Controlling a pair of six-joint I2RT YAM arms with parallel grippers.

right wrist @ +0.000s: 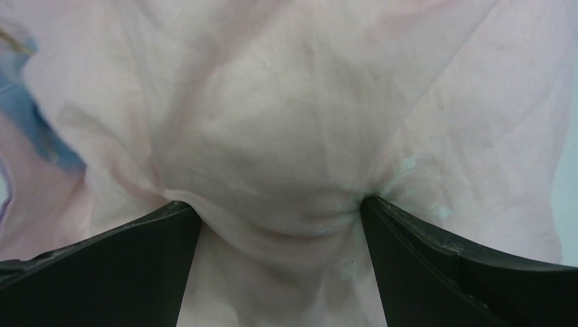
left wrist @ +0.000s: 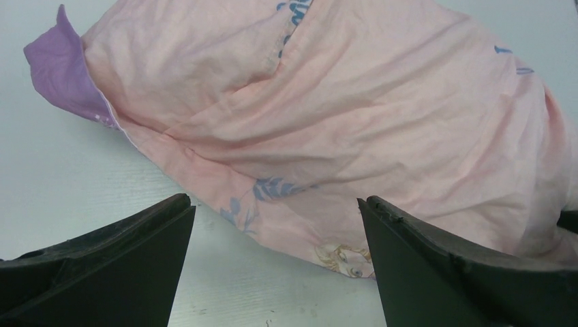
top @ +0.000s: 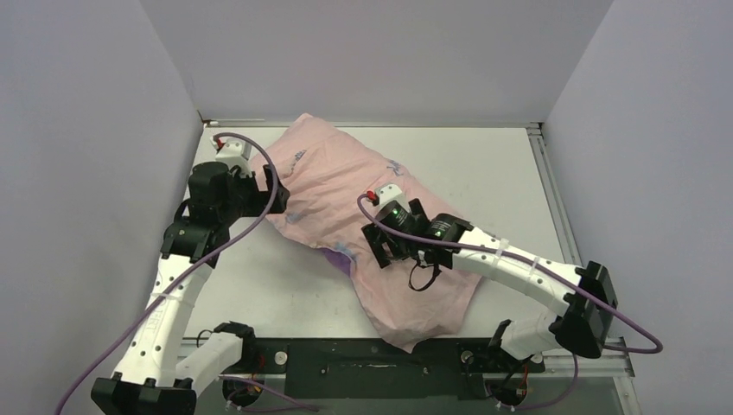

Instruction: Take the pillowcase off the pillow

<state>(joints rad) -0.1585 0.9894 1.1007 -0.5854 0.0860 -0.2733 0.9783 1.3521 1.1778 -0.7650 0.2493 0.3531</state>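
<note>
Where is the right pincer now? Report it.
Top view: the right pincer is centre frame, pressed down into the pink pillowcase near its middle, jaws wide apart.

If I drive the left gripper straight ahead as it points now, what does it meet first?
Probably the pillowcase, at its near edge just ahead of the left gripper; only a bare strip of table seems to lie between.

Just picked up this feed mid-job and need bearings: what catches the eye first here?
A plump pale pink pillowcase lies diagonally across the white table, a purple flap showing at its edge. The right gripper presses open-jawed into its middle, fabric bulging between the fingers. The left gripper hovers open beside its left edge, touching nothing.
</note>
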